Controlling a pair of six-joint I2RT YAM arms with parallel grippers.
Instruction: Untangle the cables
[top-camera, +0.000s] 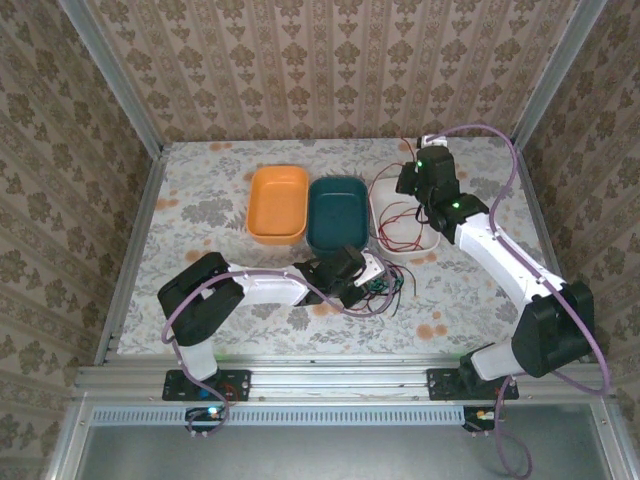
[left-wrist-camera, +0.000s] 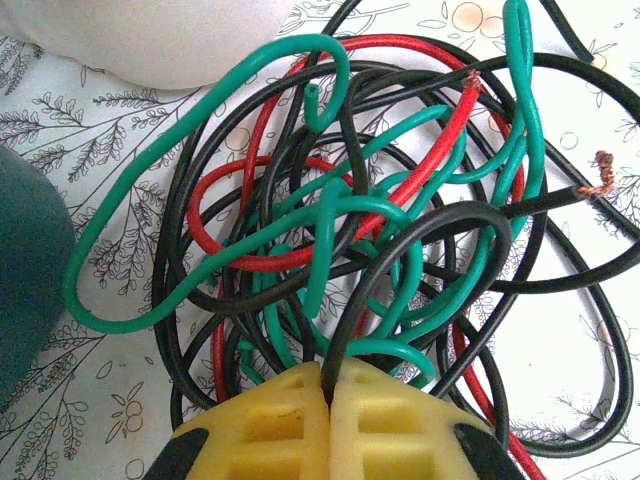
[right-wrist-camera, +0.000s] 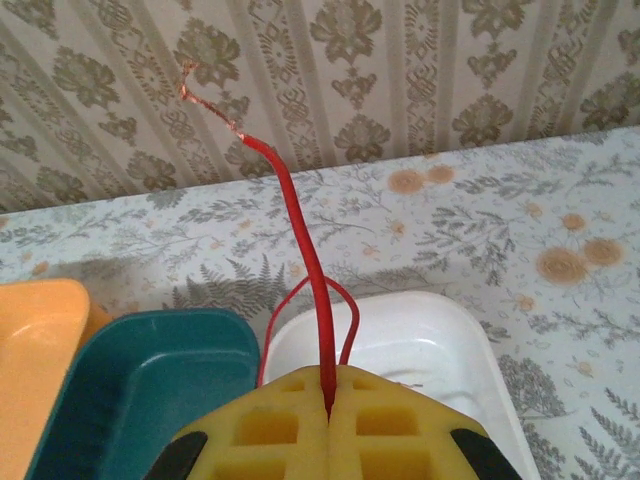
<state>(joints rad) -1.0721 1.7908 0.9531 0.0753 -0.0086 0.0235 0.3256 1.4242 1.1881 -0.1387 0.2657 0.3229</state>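
A tangle of red, green and black cables (left-wrist-camera: 350, 230) lies on the flowered table just in front of my left gripper (left-wrist-camera: 330, 385). Its yellow jaws are shut on a black cable (left-wrist-camera: 400, 250) that loops up out of the pile. From above, the tangle (top-camera: 388, 283) sits near the table's front centre with the left gripper (top-camera: 372, 272) at its left edge. My right gripper (right-wrist-camera: 328, 390) is raised over the white tray and shut on a red cable (right-wrist-camera: 300, 240), whose bare copper end sticks up. More red cable (top-camera: 400, 215) loops in the white tray below the right gripper (top-camera: 408, 180).
Three trays stand side by side at the middle: orange (top-camera: 278, 203), teal (top-camera: 337, 210) and white (top-camera: 432, 240). The white tray's (left-wrist-camera: 160, 40) corner and the teal tray (left-wrist-camera: 25, 280) border the tangle. Patterned walls enclose the table on three sides.
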